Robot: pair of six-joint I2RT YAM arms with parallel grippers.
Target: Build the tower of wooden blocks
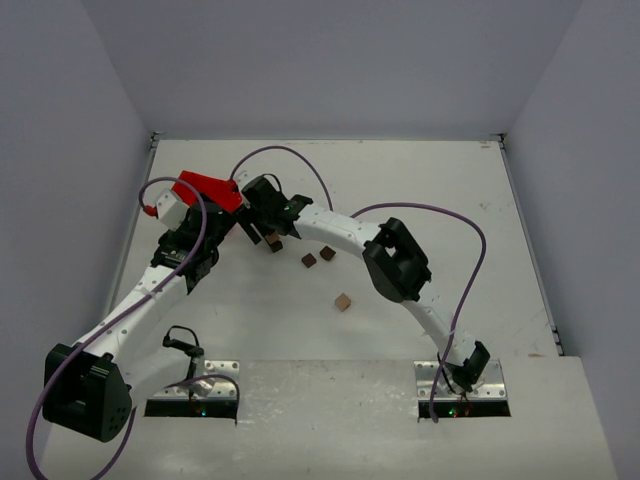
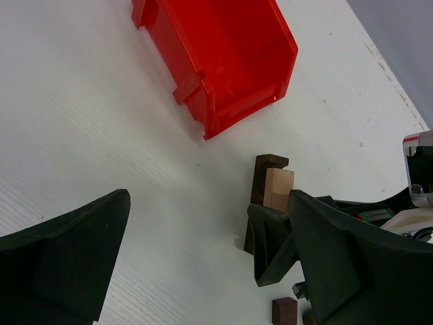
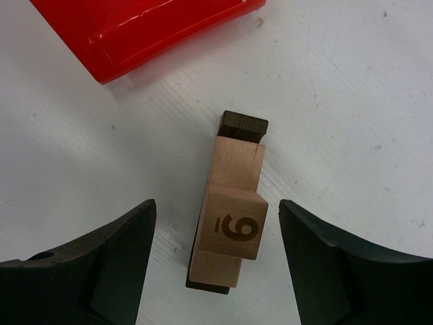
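Counted from above: one red bin (image 1: 208, 189), one wood block tower (image 1: 274, 243) and three loose cubes on the desk (image 1: 450, 180). Among the loose ones: one dark brown cube (image 1: 309, 260), a second dark brown cube (image 1: 327, 253) just beside it, and one light tan cube (image 1: 343, 301) nearer to the arm bases, apart from both.

About the tower: stands on the desk near the bin, not touching it. Long axis horizontal, along the desk. Built of light tan and dark brown pieces, dark at the bottom and tan above; cannot tell the exact number in the stack. On the top cube (image 3: 235, 227), a burnt "9" facing upward; turned slightly against the piece below.

At the right gripper (image 3: 216, 210): spread, one finger on each side of the tower, with a gap on both sides. At the left gripper (image 2: 208, 196): also spread wide, over the desk, with bin and tower ahead.
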